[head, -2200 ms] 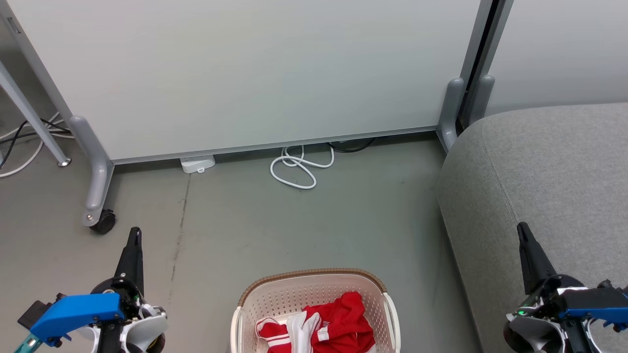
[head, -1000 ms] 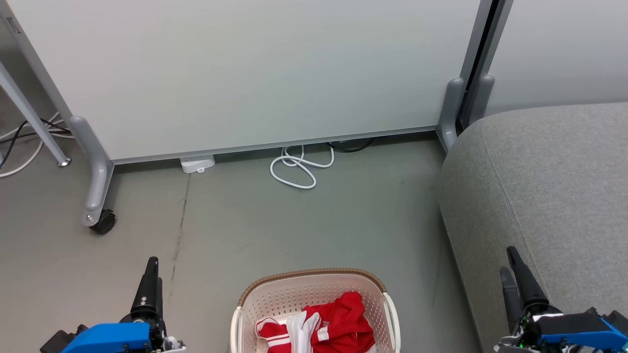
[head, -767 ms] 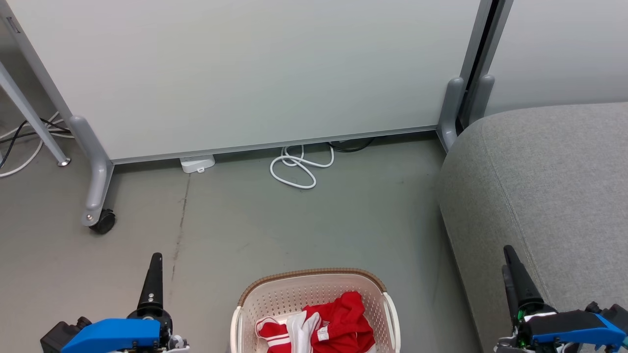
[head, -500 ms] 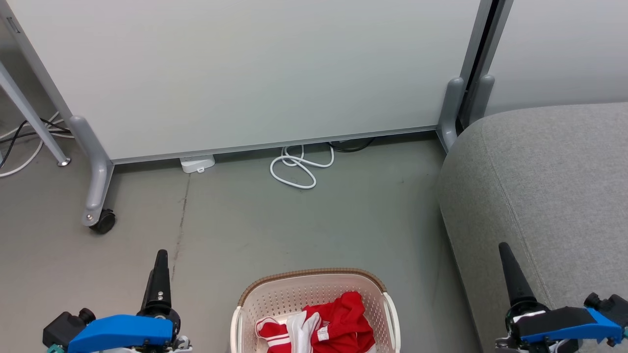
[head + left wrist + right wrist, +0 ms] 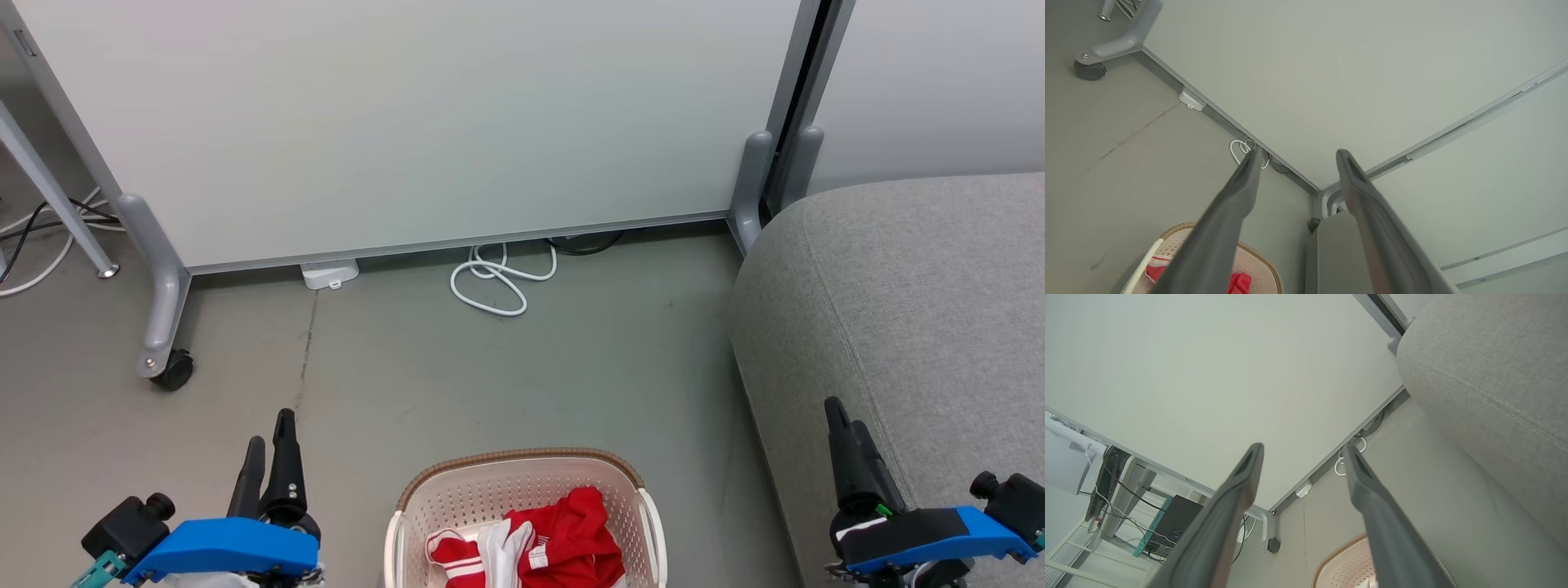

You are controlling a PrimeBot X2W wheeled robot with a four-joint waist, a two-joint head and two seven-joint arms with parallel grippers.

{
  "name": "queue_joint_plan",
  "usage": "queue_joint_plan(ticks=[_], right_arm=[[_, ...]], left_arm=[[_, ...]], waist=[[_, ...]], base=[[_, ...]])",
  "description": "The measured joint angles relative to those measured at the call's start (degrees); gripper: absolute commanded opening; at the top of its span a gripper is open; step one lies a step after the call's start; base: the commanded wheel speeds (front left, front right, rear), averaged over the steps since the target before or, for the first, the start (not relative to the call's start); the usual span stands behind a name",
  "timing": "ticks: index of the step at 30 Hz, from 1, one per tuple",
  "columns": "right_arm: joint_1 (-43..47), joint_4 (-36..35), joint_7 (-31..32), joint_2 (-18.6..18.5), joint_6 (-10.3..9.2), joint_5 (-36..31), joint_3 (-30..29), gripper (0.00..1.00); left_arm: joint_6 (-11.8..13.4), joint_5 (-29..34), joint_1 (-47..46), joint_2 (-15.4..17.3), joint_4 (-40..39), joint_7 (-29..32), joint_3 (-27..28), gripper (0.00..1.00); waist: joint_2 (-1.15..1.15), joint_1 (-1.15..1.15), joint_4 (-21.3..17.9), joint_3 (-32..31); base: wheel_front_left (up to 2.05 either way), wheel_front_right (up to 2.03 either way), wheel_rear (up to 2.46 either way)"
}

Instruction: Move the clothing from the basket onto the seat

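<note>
- The cream-white basket [image 5: 522, 454] stands on the grey floor [image 5: 408, 359] at the near middle of the head view, its brown woven-look rim facing up.
- The red clothing [image 5: 571, 531] lies bunched inside the basket, mostly toward its right side. White striped-trim cloth is folded at the pile's left. I can't read any number on it.
- The light-grey seat [image 5: 922, 286] is to the right of the basket, near it but not touching. A stitched seam runs along its rounded left edge.
- The left gripper [image 5: 269, 426] is over the floor just left of the basket, with its fingers pointing far. In the left wrist view the two dark fingers stand clearly apart.
- The right gripper [image 5: 841, 415] shows against the seat's near left edge, to the right of the basket. I can't tell whether it touches the fabric. In the right wrist view its fingers are spread wide.
- On the far side stands a pale partition panel [image 5: 408, 122] on grey feet, with a black caster [image 5: 173, 371] at the left.
- A coiled white cable [image 5: 498, 282] and a white power block [image 5: 329, 273] lie at the panel's base.
</note>
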Motion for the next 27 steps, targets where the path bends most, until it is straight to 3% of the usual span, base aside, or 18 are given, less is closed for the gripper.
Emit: queue_joint_plan(ticks=[27], right_arm=[[-0.2, -0.7, -4.4, -0.1, 0.07, -21.9, 0.2, 1.0]], left_arm=[[0.2, 21.0, -0.8, 1.0, 0.4, -4.6, -3.1, 1.0]], waist=[[0.0, 0.01, 0.6, 0.4]], base=[[0.0, 0.0, 0.0]])
